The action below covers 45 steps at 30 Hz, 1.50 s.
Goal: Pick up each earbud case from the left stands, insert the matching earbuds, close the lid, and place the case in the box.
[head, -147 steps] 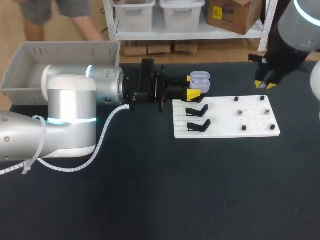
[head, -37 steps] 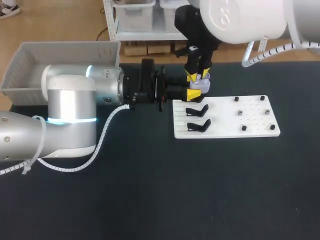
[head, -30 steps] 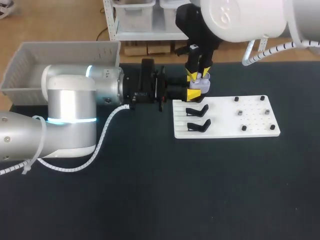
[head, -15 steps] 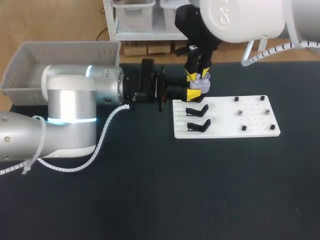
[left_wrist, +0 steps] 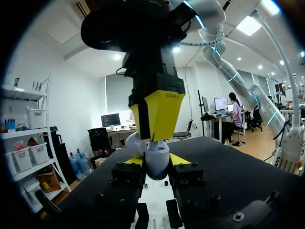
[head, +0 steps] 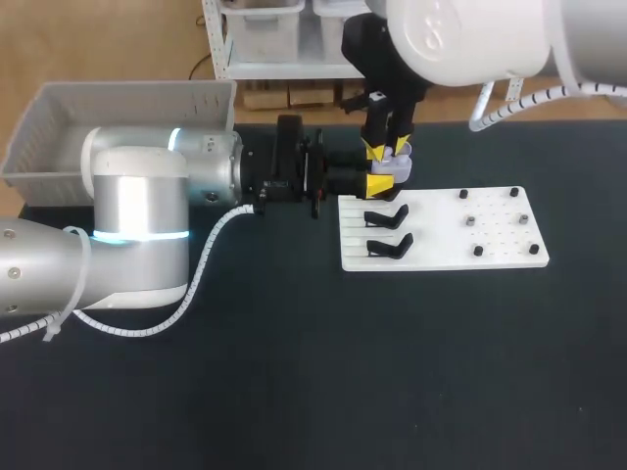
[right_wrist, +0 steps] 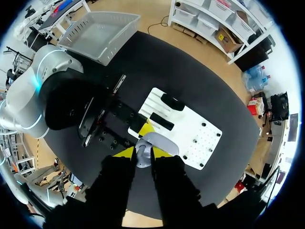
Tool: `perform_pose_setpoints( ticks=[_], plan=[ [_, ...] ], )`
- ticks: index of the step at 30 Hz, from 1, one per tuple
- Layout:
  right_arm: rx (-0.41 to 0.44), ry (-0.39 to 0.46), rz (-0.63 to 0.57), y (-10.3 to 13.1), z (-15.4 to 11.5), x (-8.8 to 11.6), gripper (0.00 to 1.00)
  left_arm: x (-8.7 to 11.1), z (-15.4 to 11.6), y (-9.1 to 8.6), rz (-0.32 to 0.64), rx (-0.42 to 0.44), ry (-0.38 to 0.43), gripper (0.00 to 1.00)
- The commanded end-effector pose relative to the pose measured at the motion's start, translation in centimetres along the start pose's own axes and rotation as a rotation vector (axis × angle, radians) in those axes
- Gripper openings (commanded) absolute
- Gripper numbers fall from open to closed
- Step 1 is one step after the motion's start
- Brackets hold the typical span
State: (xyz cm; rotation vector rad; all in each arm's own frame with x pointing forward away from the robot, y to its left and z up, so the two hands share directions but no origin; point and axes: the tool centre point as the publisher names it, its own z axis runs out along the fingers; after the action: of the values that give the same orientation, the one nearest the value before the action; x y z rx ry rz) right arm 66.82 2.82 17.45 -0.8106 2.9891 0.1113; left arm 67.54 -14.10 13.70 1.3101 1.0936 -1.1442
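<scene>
Likely seating earbud [right_wrist: 143, 157], pinched in right jaws at 12 o'clock, into case [left_wrist: 156, 161] clamped in left jaws at 9. Lower plumb; release only once seated.

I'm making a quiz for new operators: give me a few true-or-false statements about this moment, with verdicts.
1. The left gripper holds the earbud case between its fingers. True.
2. Both black stands carry a case. False: both stands on the white board are bare.
3. The right gripper is over the held case. True.
4. A case already lies in the box. False: the grey box shows no case inside.
</scene>
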Motion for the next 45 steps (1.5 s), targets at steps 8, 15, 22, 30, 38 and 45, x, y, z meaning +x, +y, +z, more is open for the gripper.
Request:
perform_pose_setpoints(
  ticks=[8, 15, 22, 30, 38, 45],
  plan=[
    [-0.007, 0.008, -0.006, -0.1, 0.4, -0.3, 0.00, 0.0, 0.0, -0.2, 0.003, -0.006, -0.001, 0.00],
    [-0.091, -0.024, -0.002, 0.1, -1.0, 0.5, 1.00, 0.0, 0.0, -0.2, 0.003, -0.006, -0.001, 0.00],
    [-0.126, -0.105, -0.021, 0.8, -5.0, 1.1, 1.00, 0.0, 0.0, -0.2, 0.003, -0.006, -0.001, 0.00],
    [0.052, -0.300, 0.285, -1.3, -6.7, -1.4, 1.00, 0.0, 0.0, -0.2, 0.003, -0.006, -0.001, 0.00],
    [0.175, -0.378, 0.555, -4.9, -4.2, -3.7, 1.00, 0.0, 0.0, -0.2, 0.003, -0.006, -0.001, 0.00],
    [0.162, -0.334, 0.588, -6.9, -2.0, -3.2, 1.00, 0.0, 0.0, -0.2, 0.003, -0.006, -0.001, 0.00]
  ],
)
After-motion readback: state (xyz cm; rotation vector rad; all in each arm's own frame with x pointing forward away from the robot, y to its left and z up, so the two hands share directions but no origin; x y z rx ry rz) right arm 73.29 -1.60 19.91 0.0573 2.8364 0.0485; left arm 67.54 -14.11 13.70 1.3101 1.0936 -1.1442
